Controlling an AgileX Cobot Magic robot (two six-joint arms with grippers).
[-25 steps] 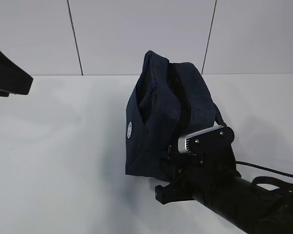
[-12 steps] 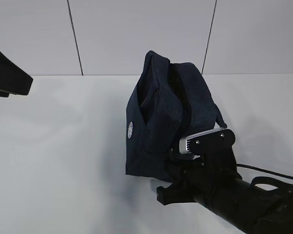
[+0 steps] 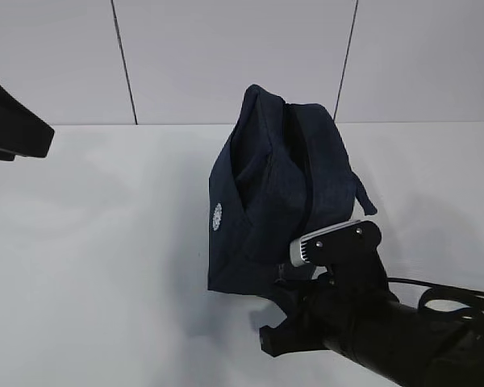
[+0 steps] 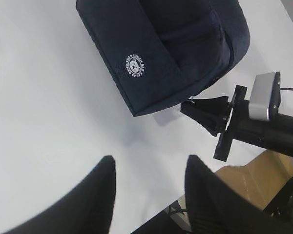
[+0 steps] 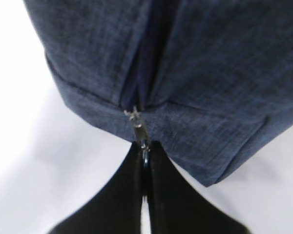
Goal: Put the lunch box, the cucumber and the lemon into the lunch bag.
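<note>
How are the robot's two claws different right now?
The right gripper is pinched shut on the zipper pull at the low corner of the lunch bag; the left gripper stands open and holds nothing. The right one touches the bag, while the left one hangs above the white table, apart from the bag. Both have black fingers.

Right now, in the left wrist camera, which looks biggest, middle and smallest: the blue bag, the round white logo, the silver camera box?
1. lunch bag
2. silver camera box on the other arm
3. round white logo; it is clearly smaller than the box.
</note>
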